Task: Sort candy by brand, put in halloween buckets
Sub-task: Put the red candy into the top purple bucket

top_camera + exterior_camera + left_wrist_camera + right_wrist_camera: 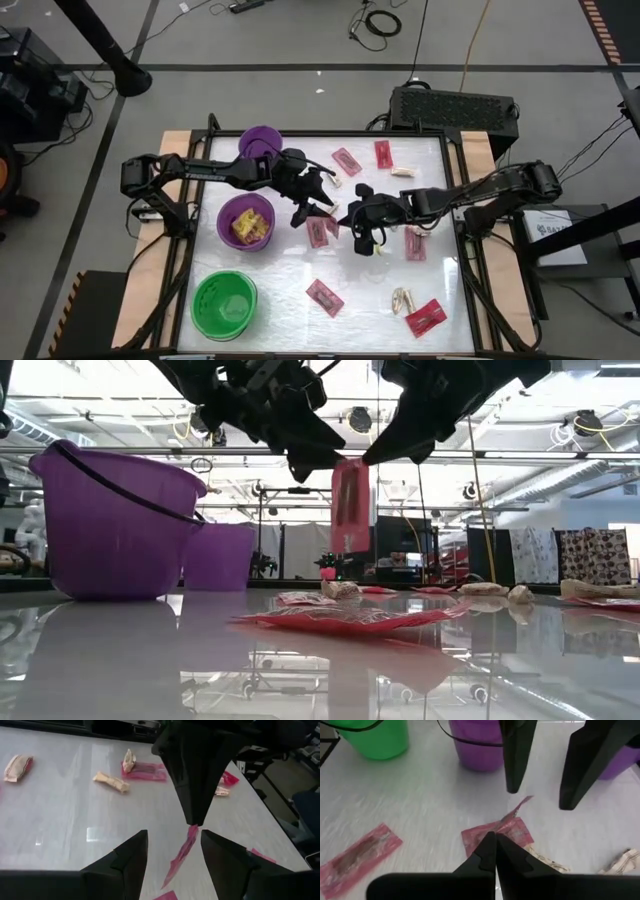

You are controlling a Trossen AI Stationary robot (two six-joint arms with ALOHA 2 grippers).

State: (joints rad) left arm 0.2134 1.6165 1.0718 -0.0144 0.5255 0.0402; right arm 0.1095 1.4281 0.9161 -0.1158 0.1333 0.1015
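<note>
My right gripper [195, 821] is shut on a flat pink-red candy packet [350, 505], which hangs above the middle of the table. My left gripper [172, 837] is open, with one finger on either side of the hanging packet and neither touching it. At the table's left stand the halloween buckets: a small purple one [262, 142] at the far edge, a wider purple one [245, 222] holding yellow packets, and a green one [224, 303] nearest the front. My right gripper pinches the packet's upper end [192, 831] between its two shut fingertips. The fingers slant down from the table's right side. The packet hangs upright below them, its lower end [350, 546] clear of the table.
Several pink-red packets lie flat on the table, among them one right below the grippers [492, 834], one near the front [324, 297] and one at the front right [424, 317]. Pale tan pieces lie at the far right [403, 172] and front right [402, 299].
</note>
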